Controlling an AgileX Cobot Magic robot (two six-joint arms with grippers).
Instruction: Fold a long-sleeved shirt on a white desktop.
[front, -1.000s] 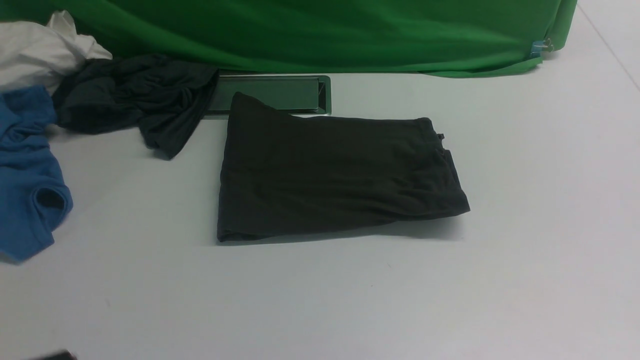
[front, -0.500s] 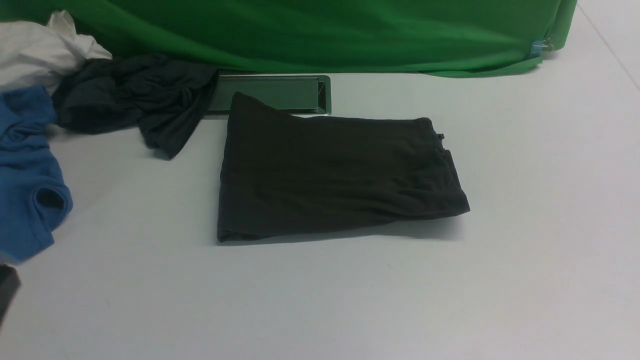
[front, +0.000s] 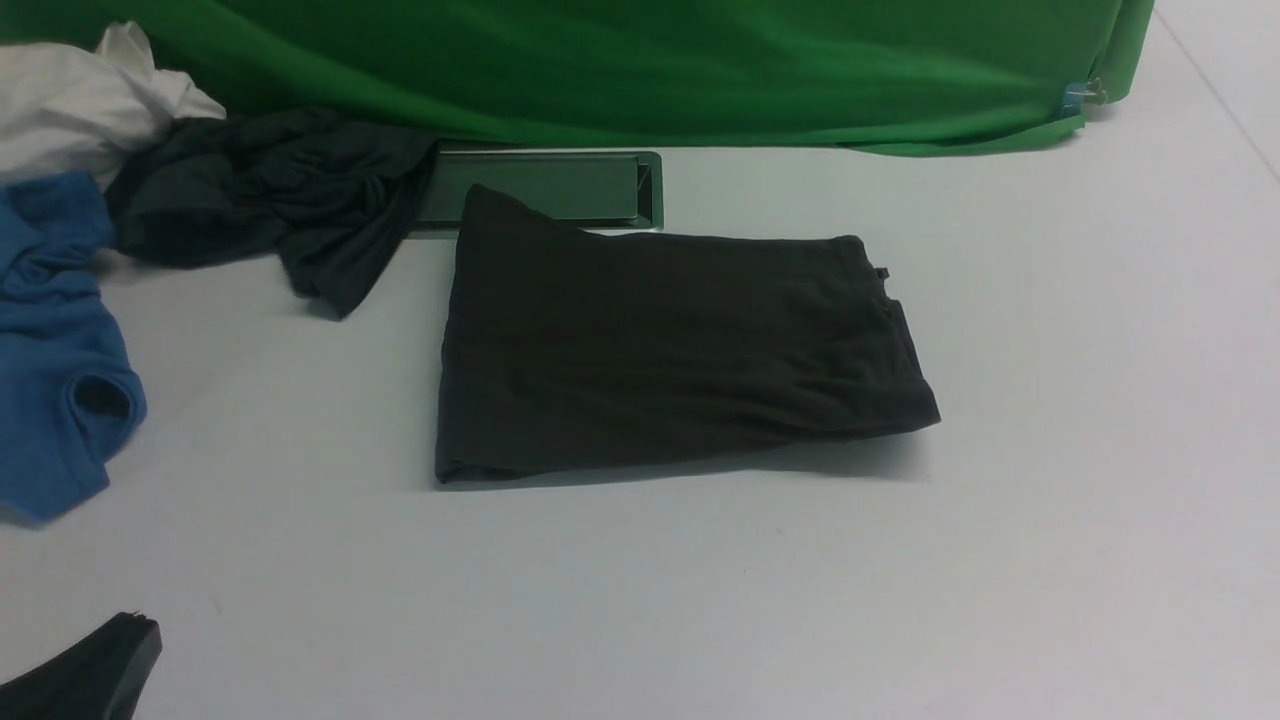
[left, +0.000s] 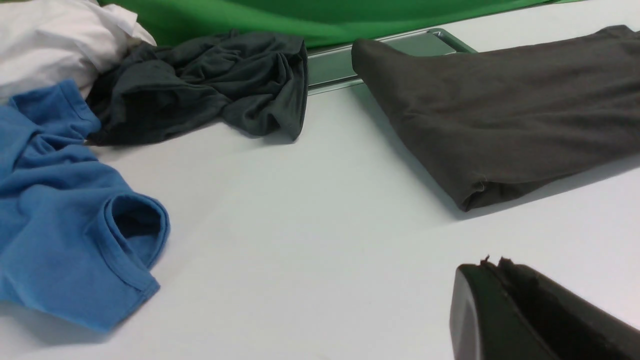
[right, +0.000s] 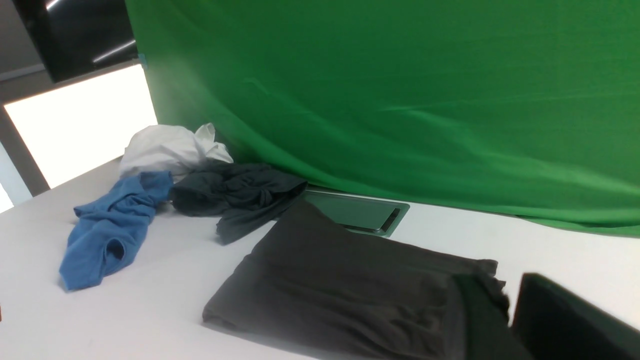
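The long-sleeved shirt (front: 660, 350) lies folded into a dark brownish-black rectangle in the middle of the white desktop (front: 700, 600); neither gripper touches it. The tip of my left gripper (front: 130, 625) shows at the near left corner, well short of the shirt. In the left wrist view this gripper (left: 492, 262) is shut and empty over bare table, with the shirt (left: 500, 110) ahead of it. My right gripper (right: 495, 277) is outside the front view. Its wrist view shows its jaws slightly apart and empty, in front of the shirt's (right: 350, 280) frilled end.
A crumpled dark grey-teal garment (front: 260, 190), a blue garment (front: 50, 350) and a white cloth (front: 80, 100) are piled at the far left. A recessed metal hatch (front: 560, 185) sits behind the shirt, partly under it. The green backdrop (front: 650, 60) closes off the far edge.
My left gripper's tip shifted about the near left corner and now pokes further into the front view. The shirt has not moved.
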